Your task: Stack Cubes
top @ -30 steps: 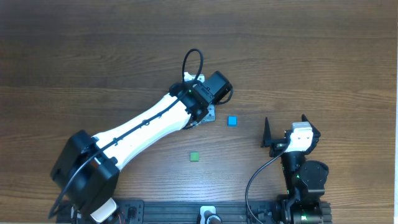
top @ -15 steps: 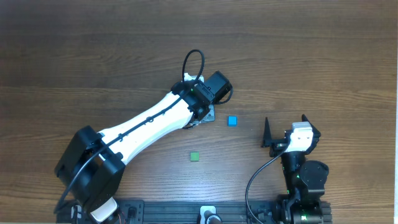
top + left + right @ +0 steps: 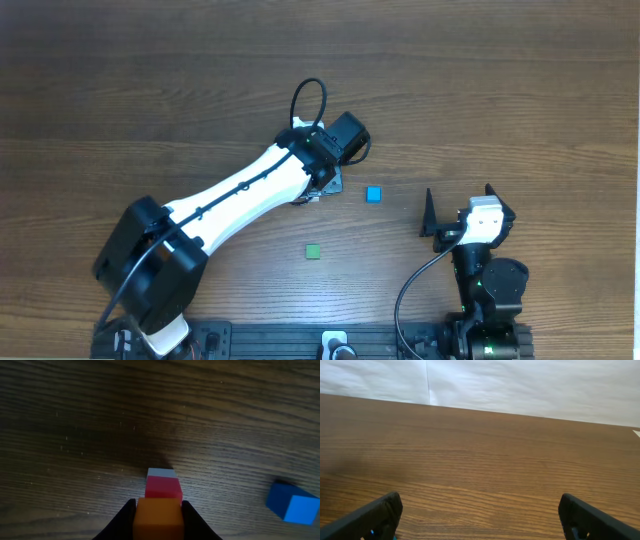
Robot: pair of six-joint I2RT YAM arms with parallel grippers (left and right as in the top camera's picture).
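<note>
Starting at the far left with the left arm, based in the bottom-left corner of the top view and stretched diagonally up toward the middle of the wooden table. Ends in the left gripper, with fingers pressed snug against both sides of an orange cube and no gap to see on either side. Looks like a solid grab tbh.

Got a red cube directly past the orange one in the left wrist view, plus a grey cube peeking out behind that, touching the red and lined up with it. Can't call the orange as resting on the red or hanging just above it. Same problem with red on top of grey versus red beside grey.

Also spotted a green cube lower down, nearer the bases, roughly between the two arms and well apart from everything else. Moving right, found a blue cube flat on the table just beside the left gripper, apart from the other cubes.

Finishing at the right with the right arm, folded up close over its base. Has the right gripper spread wide with nothing between its fingers, facing bare tabletop and a white backdrop in its own wrist view.
</note>
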